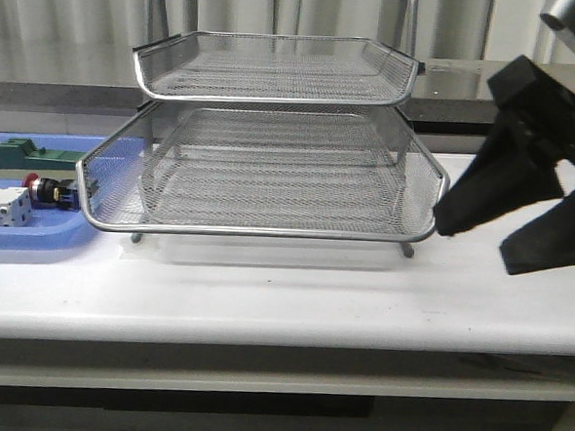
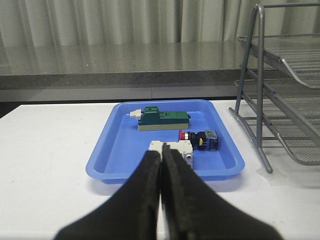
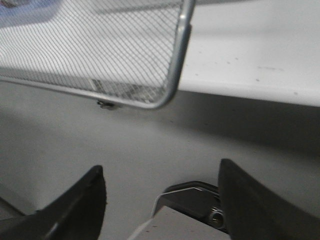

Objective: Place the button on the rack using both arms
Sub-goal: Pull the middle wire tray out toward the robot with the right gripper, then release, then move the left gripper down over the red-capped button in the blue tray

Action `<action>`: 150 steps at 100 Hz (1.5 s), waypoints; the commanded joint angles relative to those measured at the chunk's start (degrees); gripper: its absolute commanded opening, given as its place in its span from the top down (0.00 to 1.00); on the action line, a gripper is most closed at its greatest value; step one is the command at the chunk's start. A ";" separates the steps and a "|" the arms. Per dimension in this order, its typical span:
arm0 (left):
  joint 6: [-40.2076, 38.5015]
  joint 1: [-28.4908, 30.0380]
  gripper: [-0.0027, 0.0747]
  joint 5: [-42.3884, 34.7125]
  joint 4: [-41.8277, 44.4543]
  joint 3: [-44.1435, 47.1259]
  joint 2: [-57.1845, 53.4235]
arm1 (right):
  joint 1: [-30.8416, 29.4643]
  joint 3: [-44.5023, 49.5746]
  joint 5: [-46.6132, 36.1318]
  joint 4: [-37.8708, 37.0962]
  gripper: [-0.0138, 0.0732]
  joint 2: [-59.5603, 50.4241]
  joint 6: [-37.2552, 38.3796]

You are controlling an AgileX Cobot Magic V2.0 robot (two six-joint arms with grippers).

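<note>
My left gripper is pressed closed, my right gripper wide; the button looks light, rigid, best pinched across its black body.

Button – red head, black body (blue-yellow rear); rack – silver mesh; tray blue.

Shiny metal wire-mesh rack, glossy blue plastic tray, smooth matt white table.

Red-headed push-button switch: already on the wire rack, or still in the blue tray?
In the tray. The red-headed push-button switch lies on its side in the blue plastic tray; the silver wire-mesh rack shows nothing on its tiers.
</note>
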 commanded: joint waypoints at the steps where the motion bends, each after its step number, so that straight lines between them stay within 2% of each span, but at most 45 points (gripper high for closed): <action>1: -0.09 -0.03 0.96 -4.36 -0.34 2.59 -1.95 | -0.06 -1.40 -0.17 -11.83 0.29 -6.01 9.53; 25: -0.09 -0.03 0.96 -4.36 -0.34 2.59 -1.95 | -0.06 -4.75 4.67 -40.86 0.29 -18.52 31.50; 46: -0.09 -0.03 0.96 -4.36 -0.34 2.59 -1.95 | -0.06 -5.83 9.56 -57.41 0.29 -27.80 43.99; 67: -0.09 -0.03 0.96 -4.36 -0.34 2.59 -1.95 | -0.06 -5.83 12.78 -64.43 0.29 -37.34 49.75; 98: -0.09 -0.03 0.96 -4.36 0.10 2.59 -1.95 | -0.06 -5.83 13.64 -65.36 0.29 -42.92 49.91; 105: -0.09 -0.03 0.96 -4.36 0.10 2.59 -1.95 | -0.06 -5.83 13.56 -65.36 0.34 -42.92 49.91; 112: -0.09 -0.03 0.96 -4.36 0.10 2.59 -1.95 | -0.06 -5.83 13.20 -65.36 0.45 -42.92 49.91; 135: -0.09 -0.03 0.96 -4.36 0.10 2.59 -1.95 | -0.06 -5.83 12.23 -65.36 0.90 -42.92 49.91; 138: -0.09 -0.03 0.96 -4.36 0.10 2.59 -1.95 | -0.06 -5.83 12.16 -65.36 0.93 -42.92 49.91; 150: -0.09 -0.03 0.96 -4.36 0.10 2.59 -1.95 | -0.06 -5.83 12.28 -65.36 0.92 -42.92 49.91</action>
